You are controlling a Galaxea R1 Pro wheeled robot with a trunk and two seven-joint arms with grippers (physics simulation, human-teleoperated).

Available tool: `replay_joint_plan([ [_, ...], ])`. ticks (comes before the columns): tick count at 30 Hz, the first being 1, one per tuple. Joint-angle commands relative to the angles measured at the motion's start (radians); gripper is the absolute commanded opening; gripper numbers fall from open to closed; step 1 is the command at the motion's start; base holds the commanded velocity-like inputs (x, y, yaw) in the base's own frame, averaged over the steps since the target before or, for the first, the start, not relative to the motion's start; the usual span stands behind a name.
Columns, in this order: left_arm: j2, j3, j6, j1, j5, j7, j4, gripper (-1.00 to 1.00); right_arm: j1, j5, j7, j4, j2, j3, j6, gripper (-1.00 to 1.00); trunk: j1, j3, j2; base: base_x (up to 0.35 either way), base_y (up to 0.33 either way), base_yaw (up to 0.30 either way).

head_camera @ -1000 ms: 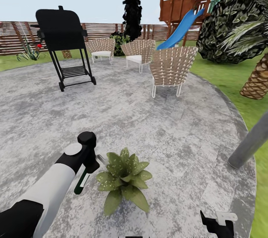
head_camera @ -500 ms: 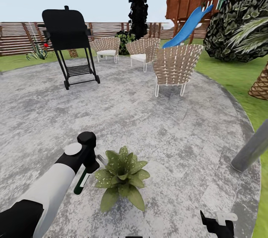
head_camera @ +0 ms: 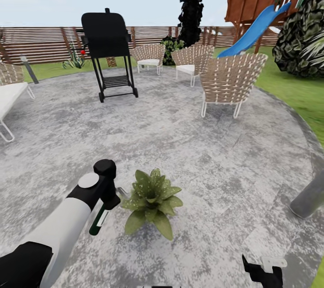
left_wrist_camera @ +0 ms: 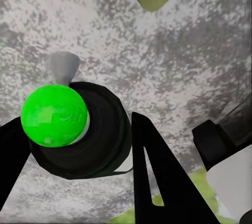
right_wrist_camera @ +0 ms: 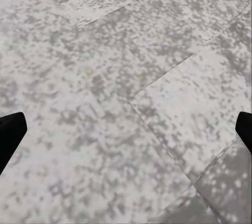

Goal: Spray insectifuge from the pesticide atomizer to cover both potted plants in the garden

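Bright flat daylight, faint soft shadows, coarse pixelated textures, slight wide-angle stretch

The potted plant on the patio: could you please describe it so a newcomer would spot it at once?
On the round grey stone patio, look near its front edge, well before the black grill. The potted plant is a low rosette of broad, white-speckled green leaves, the only greenery standing on the stone.
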Motion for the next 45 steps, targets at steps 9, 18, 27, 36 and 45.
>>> replay_joint_plan([
  [9,0.003,-0.003,0.009,0.001,-0.008,-0.01,-0.001,-1.0,0.0,0.004,0.006,0.001,0.0,-0.009,-0.003,1.0,0.0,-0.001,0.0,-0.059,-0.257,0.068],
  [18,0.003,-0.001,0.01,0.0,-0.008,-0.01,-0.001,-1.0,0.0,0.004,0.006,0.001,0.0,-0.008,-0.003,1.0,0.0,-0.001,0.0,-0.262,-0.198,0.261],
  [27,0.011,0.003,0.01,0.002,-0.007,-0.01,0.001,-1.0,0.0,0.004,0.006,0.001,0.0,-0.01,-0.003,1.0,0.0,-0.001,0.0,-0.129,-0.098,0.105],
  [36,0.047,0.009,0.008,0.045,-0.006,-0.01,0.0,-1.0,0.0,0.004,0.006,0.001,-0.001,-0.01,-0.003,1.0,0.0,-0.001,0.0,-0.001,-0.001,0.0],
  [45,0.057,0.007,0.01,0.047,0.0,-0.01,-0.001,-1.0,0.0,0.004,0.006,0.001,0.0,-0.01,-0.003,1.0,0.0,-0.001,0.0,0.0,0.0,0.157],
])
